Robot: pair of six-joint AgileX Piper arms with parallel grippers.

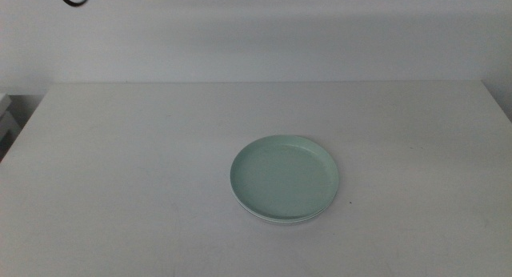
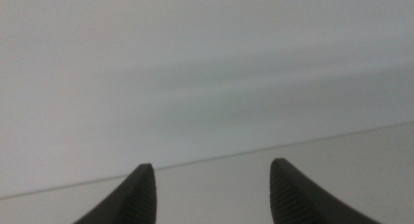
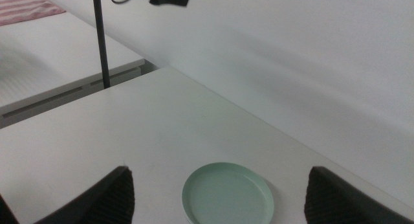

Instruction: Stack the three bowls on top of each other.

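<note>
The white bench (image 1: 120, 189) carries one stack near its middle: the mint green bowl (image 1: 285, 177) on top, a pale rim (image 1: 276, 220) peeking beneath. Both arms wait off the middle view; the right tool (image 3: 220, 198) and the left tool (image 2: 212, 195) are spread, empty. A careless return could nudge the stack askew.

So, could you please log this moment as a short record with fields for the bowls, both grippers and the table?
stack: mint green bowl on top; a white rim shows beneath it
grey bowl: not visible
left gripper: open, empty, out of the middle view, facing the wall
right gripper: open, empty, out of the middle view, back from the stack
table: white
task state: looks stacked, third bowl unconfirmed
</note>
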